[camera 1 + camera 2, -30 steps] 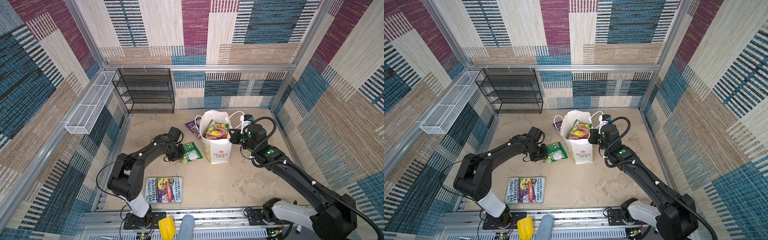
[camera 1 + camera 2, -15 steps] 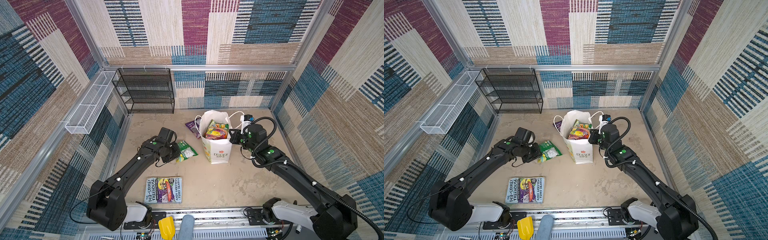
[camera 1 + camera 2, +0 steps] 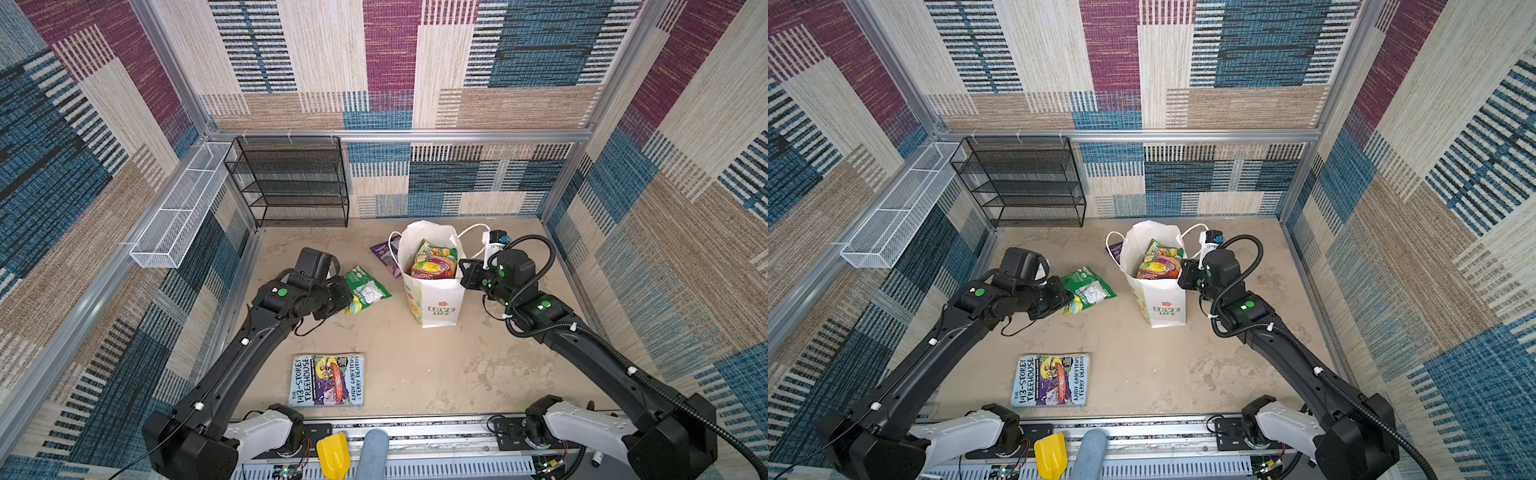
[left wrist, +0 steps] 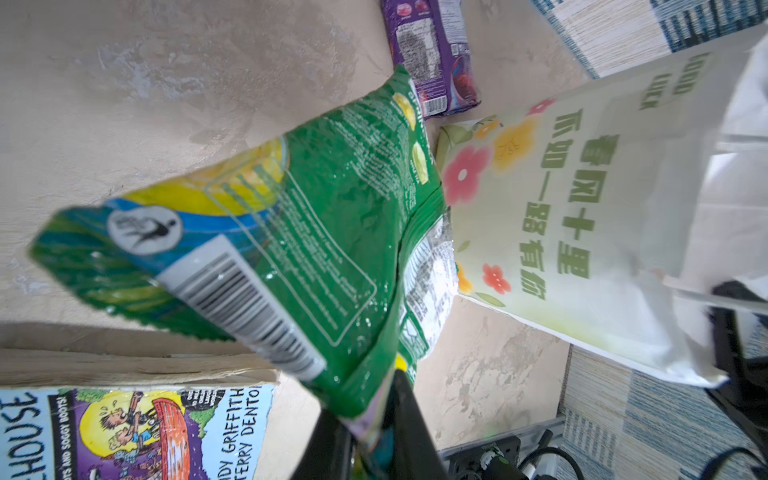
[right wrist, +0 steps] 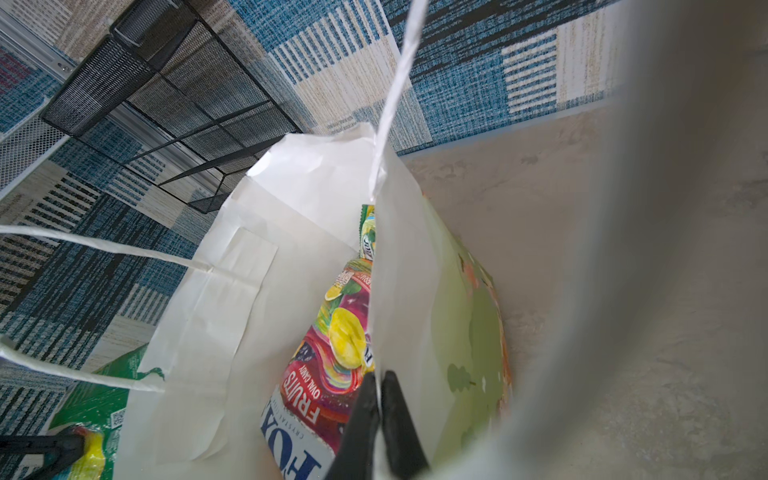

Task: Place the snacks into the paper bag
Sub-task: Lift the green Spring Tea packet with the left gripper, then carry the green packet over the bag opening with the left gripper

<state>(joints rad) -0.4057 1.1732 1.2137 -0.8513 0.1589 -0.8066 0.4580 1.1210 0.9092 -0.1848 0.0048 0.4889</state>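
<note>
Status: left gripper (image 3: 348, 306) is clamped on one corner of a green packet (image 3: 366, 290). The left wrist view shows black fingers (image 4: 409, 419) pinching the packet's edge, barcode side to the camera. Both top views show only the packet sticking out toward the paper bag (image 3: 436, 305), near it but apart.

Right gripper (image 5: 380, 376) is closed tight on the rim of the bag's side wall. That is clear in the right wrist view, while both top views leave the jaws unclear against the bag edge.

The bag stands upright with its mouth open and snacks (image 3: 434, 262) inside. The right wrist view reads "FRUITS OVAL CANDY" on the pink-red packet (image 5: 328, 374).

A purple packet (image 3: 384, 254) lies on the floor by the bag's far left side, partly hidden in a top view (image 3: 1116, 249). The left wrist view shows only part of it. A book (image 3: 327, 380) lies flat, well apart from the bag.
</note>
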